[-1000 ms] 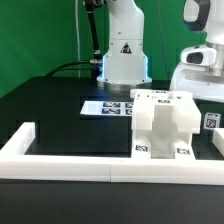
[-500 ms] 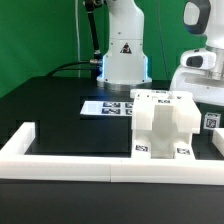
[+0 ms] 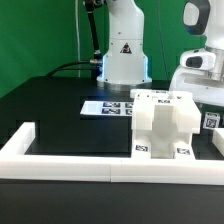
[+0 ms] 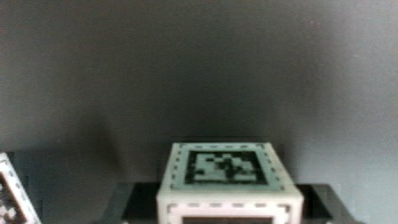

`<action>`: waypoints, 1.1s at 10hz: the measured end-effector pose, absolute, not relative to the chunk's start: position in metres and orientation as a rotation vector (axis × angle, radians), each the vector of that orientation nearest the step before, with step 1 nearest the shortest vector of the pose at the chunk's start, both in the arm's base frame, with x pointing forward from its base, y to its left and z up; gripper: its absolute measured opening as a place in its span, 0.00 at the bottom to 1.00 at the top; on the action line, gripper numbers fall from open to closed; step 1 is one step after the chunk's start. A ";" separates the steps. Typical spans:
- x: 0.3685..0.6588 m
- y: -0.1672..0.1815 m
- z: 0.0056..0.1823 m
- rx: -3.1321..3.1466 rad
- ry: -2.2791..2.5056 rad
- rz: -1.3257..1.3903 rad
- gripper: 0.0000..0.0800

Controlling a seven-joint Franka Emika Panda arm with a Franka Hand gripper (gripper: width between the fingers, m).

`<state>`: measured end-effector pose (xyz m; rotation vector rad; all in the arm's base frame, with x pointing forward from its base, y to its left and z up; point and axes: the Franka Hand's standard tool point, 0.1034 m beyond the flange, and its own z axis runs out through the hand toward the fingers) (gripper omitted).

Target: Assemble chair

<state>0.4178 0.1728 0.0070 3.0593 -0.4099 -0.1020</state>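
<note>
The partly built chair [image 3: 165,125], a chunky white block structure with small square tags, stands just behind the front rail at the exterior view's right. At that view's right edge my gripper's white hand [image 3: 200,72] hangs behind the structure, above a small tagged white piece [image 3: 212,121]. In the wrist view a white chair piece [image 4: 224,165] with a black-and-white tag on its face sits between my dark fingers [image 4: 139,200]. My gripper [image 4: 226,207] is shut on this piece, a finger pressed against each of its sides.
The marker board [image 3: 105,107] lies flat on the black table in front of the robot base [image 3: 123,55]. A low white border rail [image 3: 60,165] runs along the table's front and turns back at the exterior view's left. Another tagged white edge [image 4: 15,190] shows beside the held piece.
The gripper's hand at the exterior view's right edge has sunk a little. The built structure, the marker board and the rail have not moved.
</note>
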 end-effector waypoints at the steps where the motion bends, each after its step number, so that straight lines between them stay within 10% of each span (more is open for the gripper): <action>1: 0.418 0.173 0.007 3.060 -0.408 -0.102 0.35; 11: 0.439 0.131 0.105 3.137 -0.224 -0.193 0.36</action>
